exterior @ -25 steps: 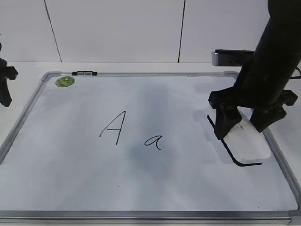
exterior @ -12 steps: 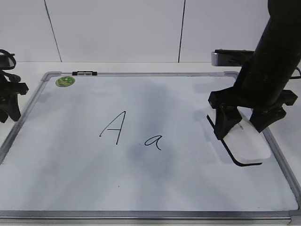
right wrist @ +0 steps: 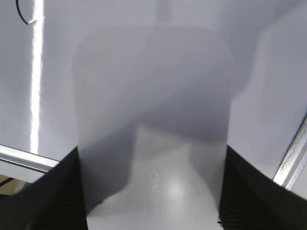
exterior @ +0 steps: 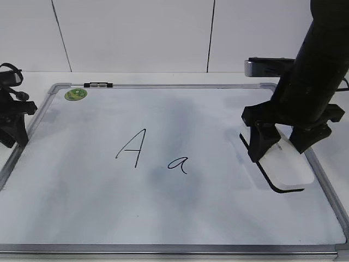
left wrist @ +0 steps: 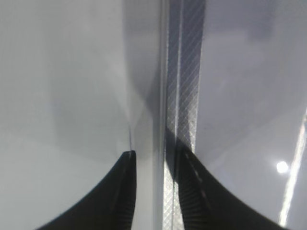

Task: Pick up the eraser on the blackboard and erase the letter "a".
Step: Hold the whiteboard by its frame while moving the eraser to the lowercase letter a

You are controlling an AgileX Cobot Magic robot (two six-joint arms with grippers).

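Observation:
The white eraser (exterior: 289, 166) is held above the blackboard (exterior: 218, 218), a white dry-erase board, near its right frame. My right gripper (exterior: 281, 153) holds it, with one finger against each long side. In the right wrist view the eraser (right wrist: 153, 182) fills the gap between the fingers of that gripper (right wrist: 152, 153). The small cursive letter "a" (exterior: 178, 164) is at the board's centre, left of the eraser. My left gripper (exterior: 13, 136) hangs at the board's left edge. Its jaws (left wrist: 156, 155) are narrowly apart and empty over the silver frame (left wrist: 184, 72).
A taller capital "A" (exterior: 132, 147) stands just left of the "a". A round green sticker (exterior: 76, 94) and a small black clip (exterior: 98, 84) sit at the board's top left. A grey bar-shaped device (exterior: 267, 66) is mounted on my right arm, at its wrist.
My left gripper has moved inward to the board's left edge. The right gripper and the eraser have stayed in place.

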